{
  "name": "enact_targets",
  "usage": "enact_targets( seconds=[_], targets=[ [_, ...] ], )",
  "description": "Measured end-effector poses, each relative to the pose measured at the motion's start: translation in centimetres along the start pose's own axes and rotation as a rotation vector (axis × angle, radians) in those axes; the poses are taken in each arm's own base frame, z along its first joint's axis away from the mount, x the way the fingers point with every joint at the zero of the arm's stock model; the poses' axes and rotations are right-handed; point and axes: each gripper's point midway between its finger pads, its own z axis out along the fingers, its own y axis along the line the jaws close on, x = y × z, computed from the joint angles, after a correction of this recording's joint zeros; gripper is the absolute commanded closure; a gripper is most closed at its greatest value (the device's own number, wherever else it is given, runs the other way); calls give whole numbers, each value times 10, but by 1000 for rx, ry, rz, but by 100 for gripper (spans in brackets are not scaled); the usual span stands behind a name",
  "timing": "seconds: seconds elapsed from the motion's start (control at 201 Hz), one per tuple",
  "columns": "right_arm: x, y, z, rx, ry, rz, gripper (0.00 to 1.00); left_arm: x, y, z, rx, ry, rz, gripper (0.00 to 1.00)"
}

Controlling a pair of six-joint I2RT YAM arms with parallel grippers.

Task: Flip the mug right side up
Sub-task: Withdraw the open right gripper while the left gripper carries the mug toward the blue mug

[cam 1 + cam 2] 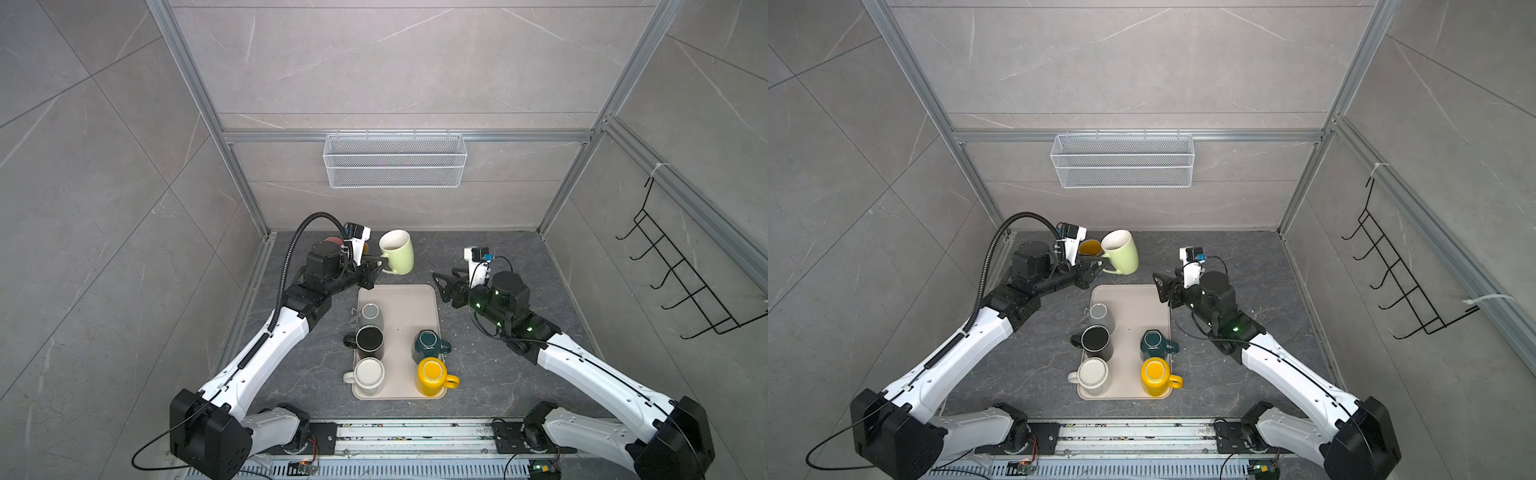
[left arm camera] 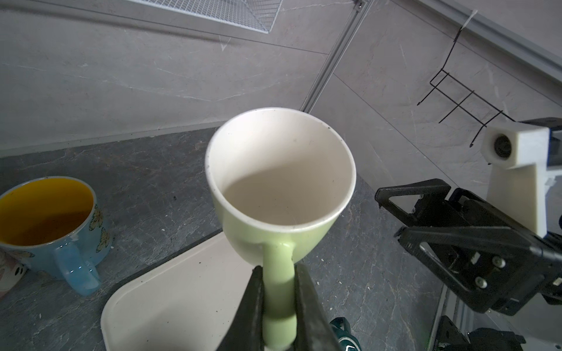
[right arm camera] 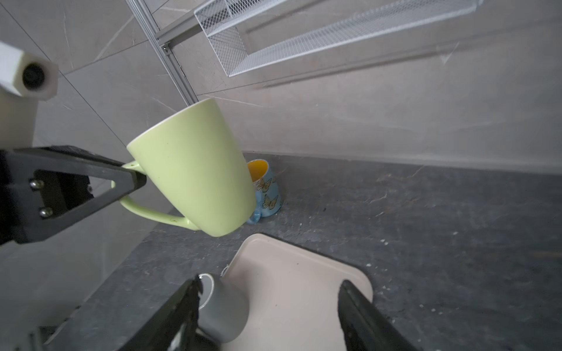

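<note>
One green mug (image 1: 397,251), mouth up, white inside, tilted a little, apparently lifted off the tabletop (image 1: 490,390) just past the far edge of the tray (image 1: 409,307), toward its left corner. Clamped by the handle in the left gripper (image 1: 380,262), jaws narrow; in the left wrist view, fingers (image 2: 252,310) pressed on both sides of the handle. Right gripper (image 1: 438,286) wide, nothing between the jaws, near the tray's far right corner, well apart from the green mug. Five more on the tray: grey mug (image 1: 371,316), black mug (image 1: 369,338) and white mug (image 1: 368,374) along the left edge, dark green mug (image 1: 427,343) and yellow mug (image 1: 432,374) along the right edge. Blue butterfly mug (image 2: 60,231), yellow inside, upright on the tabletop toward the far left corner, near the green mug and the left gripper.
</note>
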Motion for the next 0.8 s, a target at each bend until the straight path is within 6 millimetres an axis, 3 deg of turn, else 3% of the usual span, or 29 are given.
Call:
enact_targets(
  seconds=[0.159,0.309,0.498,0.697,0.802],
  targets=[
    [-13,-36,13,-112,-37,299,25,2,13,10,-53,14,-9,100],
    [-5,-58,33,-225,-40,551,24,-5,23,23,-101,14,-7,100],
    [-5,-52,43,-348,-48,688,23,1,40,51,-188,44,28,100],
    [-22,-43,40,-457,-105,750,22,30,60,89,-296,113,97,100],
    [-21,-46,40,-486,-123,803,22,46,73,105,-348,137,103,100]
  ],
)
